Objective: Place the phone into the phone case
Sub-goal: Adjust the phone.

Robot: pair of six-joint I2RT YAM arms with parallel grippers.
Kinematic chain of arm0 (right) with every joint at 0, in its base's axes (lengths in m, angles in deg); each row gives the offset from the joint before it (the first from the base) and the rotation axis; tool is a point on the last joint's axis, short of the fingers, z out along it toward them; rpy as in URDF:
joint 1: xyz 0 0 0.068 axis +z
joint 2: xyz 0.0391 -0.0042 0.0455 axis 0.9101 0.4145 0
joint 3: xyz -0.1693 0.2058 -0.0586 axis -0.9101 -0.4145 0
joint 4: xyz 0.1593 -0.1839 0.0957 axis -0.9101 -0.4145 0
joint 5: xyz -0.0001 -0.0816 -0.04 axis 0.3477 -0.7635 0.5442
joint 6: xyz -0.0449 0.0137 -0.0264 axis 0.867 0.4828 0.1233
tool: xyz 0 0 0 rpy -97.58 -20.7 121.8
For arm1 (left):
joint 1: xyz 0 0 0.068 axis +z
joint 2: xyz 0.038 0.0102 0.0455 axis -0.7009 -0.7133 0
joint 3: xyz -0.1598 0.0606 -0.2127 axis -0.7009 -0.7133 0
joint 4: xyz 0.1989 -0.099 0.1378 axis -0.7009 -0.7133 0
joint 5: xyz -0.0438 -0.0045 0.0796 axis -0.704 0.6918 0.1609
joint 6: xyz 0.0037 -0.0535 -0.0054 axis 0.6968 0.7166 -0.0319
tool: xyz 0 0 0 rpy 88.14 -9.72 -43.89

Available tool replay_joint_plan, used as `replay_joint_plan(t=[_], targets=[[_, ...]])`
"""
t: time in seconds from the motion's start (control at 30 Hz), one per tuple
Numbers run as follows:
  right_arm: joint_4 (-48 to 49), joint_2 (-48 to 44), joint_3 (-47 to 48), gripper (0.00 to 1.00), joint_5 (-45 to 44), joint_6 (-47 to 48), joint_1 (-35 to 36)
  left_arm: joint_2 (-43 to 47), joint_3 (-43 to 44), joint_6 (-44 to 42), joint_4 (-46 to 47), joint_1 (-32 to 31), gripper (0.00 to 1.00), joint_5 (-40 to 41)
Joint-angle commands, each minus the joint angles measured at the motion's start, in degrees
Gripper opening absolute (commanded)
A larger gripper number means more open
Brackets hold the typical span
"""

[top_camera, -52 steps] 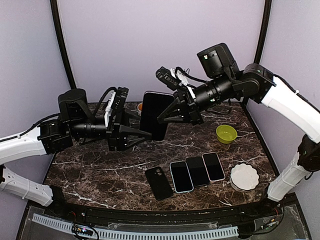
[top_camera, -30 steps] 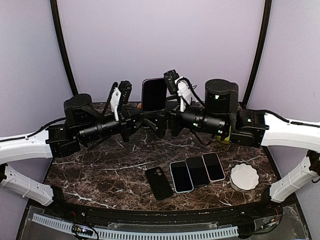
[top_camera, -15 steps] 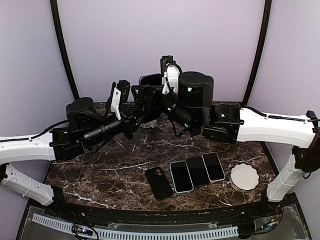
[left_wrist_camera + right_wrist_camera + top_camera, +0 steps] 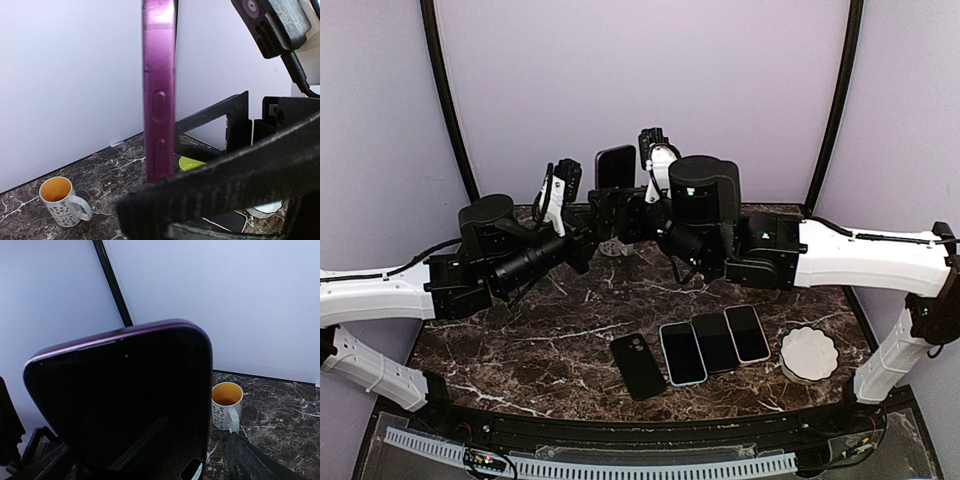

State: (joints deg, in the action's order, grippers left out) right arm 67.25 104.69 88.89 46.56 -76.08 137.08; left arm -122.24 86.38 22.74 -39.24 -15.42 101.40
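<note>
1. The left gripper (image 4: 165, 200) is clamped on the lower end of the phone (image 4: 159, 90) across its thin sides. It holds the phone upright in the air, purple edge toward the left wrist camera.
2. The right gripper (image 4: 145, 465) stands spread wide, one finger on each side of the phone's width. A gap shows between its right finger (image 4: 247, 460) and the phone's edge, and the dark screen faces the right wrist camera.
3. The phone is well above the table (image 4: 520, 340), toward the back wall, between the two arms.
4. The phone case (image 4: 638, 365), black, lies flat near the front edge.
5. Three more phones (image 4: 715, 342) lie side by side just right of the case, with a white dish (image 4: 809, 352) beyond them.
6. A mug (image 4: 226, 405) with an orange interior stands at the back, and a green bowl (image 4: 192, 162) is partly visible.
</note>
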Motion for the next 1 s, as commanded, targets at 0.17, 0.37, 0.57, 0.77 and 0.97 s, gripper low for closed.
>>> replay_joint_plan(t=[0.17,0.37,0.57,0.77,0.97], targets=[[6.0,-4.1,-4.4,0.78,3.5,4.8,0.1,0.3,3.2,-0.6,2.6,-0.2,0.00,-0.6],[6.1,-5.8,-5.0,0.86,7.3,8.0,-0.9,1.1,1.1,-1.7,5.0,-0.2,0.00,-8.7],[5.3,-6.6,-6.6,0.94,5.8,6.8,-2.0,1.5,0.2,-1.5,5.7,-0.2,0.00,-9.3],[6.5,-7.4,-7.5,0.71,6.8,6.1,-2.1,0.6,1.6,-1.4,4.3,-0.2,0.00,-8.5],[4.2,-7.4,-7.2,0.39,5.5,5.1,-2.2,0.4,2.0,-0.3,0.9,-0.2,0.28,-7.6]])
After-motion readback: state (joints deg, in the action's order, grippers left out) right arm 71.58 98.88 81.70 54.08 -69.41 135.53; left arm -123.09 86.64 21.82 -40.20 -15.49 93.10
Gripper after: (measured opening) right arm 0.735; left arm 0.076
